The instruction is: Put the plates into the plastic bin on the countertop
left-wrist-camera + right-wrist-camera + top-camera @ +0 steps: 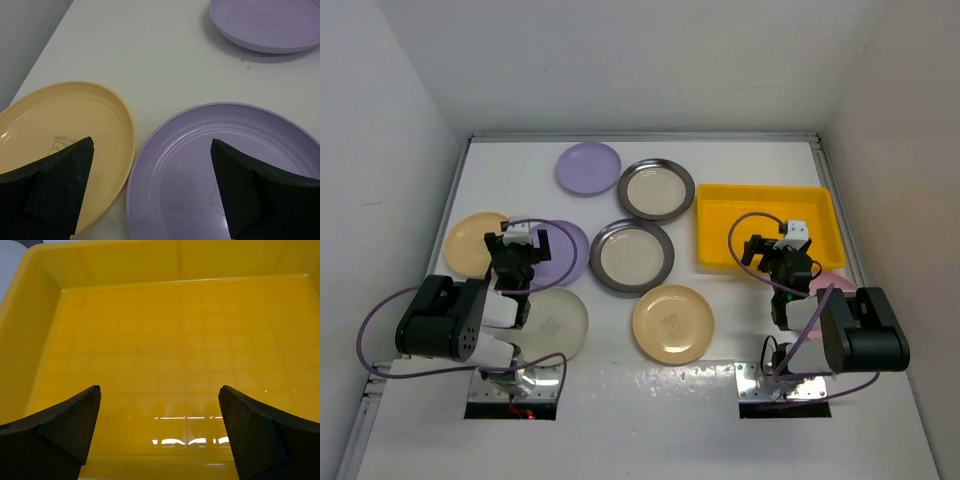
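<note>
Three plain, pale grey panels enclose the space: a back wall (640,60), a left wall (380,150) and a right wall (910,120). Below them lies the glossy white countertop (510,170), with a raised pale rim (640,136) along its far edge. Soft overhead light leaves mottled glare along the near edge.

Plain white enclosure walls (620,60)

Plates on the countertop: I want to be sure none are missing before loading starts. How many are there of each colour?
Lavender plates: 2
Yellow-orange plates: 2
Grey-rimmed plates: 2
Cream plate: 1
Pink plate, partly hidden by the right arm: 1
Total: 8
</note>
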Controlling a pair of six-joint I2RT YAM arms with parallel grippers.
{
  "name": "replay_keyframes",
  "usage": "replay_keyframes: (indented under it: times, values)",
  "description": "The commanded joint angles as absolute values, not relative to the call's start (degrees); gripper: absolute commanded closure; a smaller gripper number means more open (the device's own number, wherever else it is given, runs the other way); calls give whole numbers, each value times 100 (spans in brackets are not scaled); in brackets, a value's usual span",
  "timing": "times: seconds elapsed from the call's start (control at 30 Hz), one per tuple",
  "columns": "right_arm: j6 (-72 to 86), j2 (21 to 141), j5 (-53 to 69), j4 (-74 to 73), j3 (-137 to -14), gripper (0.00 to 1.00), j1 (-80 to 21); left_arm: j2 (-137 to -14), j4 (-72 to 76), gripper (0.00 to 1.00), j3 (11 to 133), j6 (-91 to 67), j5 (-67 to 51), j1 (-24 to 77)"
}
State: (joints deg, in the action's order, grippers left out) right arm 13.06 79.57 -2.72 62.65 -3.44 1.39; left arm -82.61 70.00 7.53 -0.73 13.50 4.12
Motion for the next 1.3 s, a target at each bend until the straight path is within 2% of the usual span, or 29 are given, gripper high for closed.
replay_keyframes:
  times: [0.0, 0.17, 0.2, 0.23, 0.27, 0.3, 0.33, 0.37, 0.4, 0.43, 0.47, 0.5, 0.53, 0.57, 0.6, 0.63, 0.67, 0.7, 0.73, 0.77, 0.8, 0.83, 0.9, 0.93, 1.0, 1.03, 1.17, 1.27]
  values:
    - [1380, 7998, -281, 6346, 53, 0, 132, -8235, 7427, 0, 729, -193, 1283, 360]
    - [1406, 7972, -325, 6345, 26, 0, 141, -8235, 7479, 0, 729, -80, 1196, 360]
    - [1450, 7711, -334, 5824, -182, 0, 158, -8114, 7184, 0, 938, 17, 891, 360]
    - [1433, 7169, -308, 4513, -602, 0, 176, -7834, 6450, 0, 1254, 18, 888, 360]
    - [1276, 6920, -247, 3856, -1302, 0, 158, -7283, 5538, 0, 1709, -78, 1018, 360]
    - [909, 6534, -185, 2658, -1640, 0, 89, -7147, 3823, 0, 2906, 808, 715, 360]
    - [714, 6313, -359, 1923, -2392, 0, -138, -7146, 2953, 0, 3597, 1270, 547, 360]
    - [199, 6189, -508, 1385, -2739, 0, -289, -7215, 2396, 0, 4213, 1474, 597, 360]
    - [-450, 6205, -832, 1110, -3960, 0, -742, -7372, 1538, 0, 4828, 1477, 850, 439]
    - [-788, 6257, -1287, 855, -4434, 0, -956, -7470, 1234, 0, 5965, 1477, 1375, 439]
    - [-1983, 6684, -1605, 191, -5761, 0, -1184, -7584, 1013, 0, 6464, 1477, 1536, 439]
    - [-2569, 6889, -1974, 72, -6166, 0, -1387, -7715, 454, 0, 6947, 1738, 1599, 439]
    - [-2688, 7108, -2978, 27, -6544, 0, -1876, -8047, 57, 0, 7874, 1853, 1539, 439]
    - [-1445, 7859, -3432, -496, -6922, 0, -1994, -8207, -330, 0, 8310, 1907, 1486, 439]
    - [-858, 8110, -4150, -814, -8361, 0, -2152, -8357, -795, 0, 8697, 1907, 1398, 439]
    - [-418, 8539, -3348, -2175, -8915, 6, -2118, -8498, -1809, 0, 9354, 1803, 989, 439]
    - [492, 8926, -2339, -3032, -9948, 28, -1779, -8682, -2324, 0, 9569, 1802, 610, 439]
    - [953, 9199, -128, -4059, -10428, 44, -1610, -8684, -2782, 0, 9693, 1802, 232, 439]
    - [1428, 9289, 1034, -4052, -10441, 59, -1400, -8684, -3326, 3, 9694, 1732, -119, 439]
    - [2285, 9360, 1664, -3973, -10189, 67, -1328, -8579, -3418, 5, 9416, 1601, -549, 439]
    - [2825, 9447, 1818, -3703, -9743, 62, -1362, -8308, -3419, 6, 9187, 1434, -667, 439]
    - [3039, 9448, 1402, -3683, -9329, 45, -1754, -8166, -3419, 8, 8750, 1163, -781, 439]
    - [3032, 9422, 873, -3474, -8575, 28, -2187, -7807, -3419, 8, 8360, 976, -1106, 439]
    - [3067, 9457, 635, -3463, -8465, 23, -2528, -7700, -3419, 9, 8193, 915, -1212, 439]
    - [3172, 9684, 457, -3410, -8359, 21, -2724, -7542, -3349, 9, 7753, 835, -1362, 439]
    - [3321, 9764, 483, -3393, -8254, 22, -2768, -7480, -3296, 9, 7630, 748, -1362, 439]
    - [3437, 10256, 264, -3296, -8042, 44, -2812, -7269, -3182, 9, 7112, 598, -1362, 439]
    - [3358, 10643, 115, -3348, -8077, 45, -2830, -7216, -3129, 9, 6909, 545, -1362, 439]
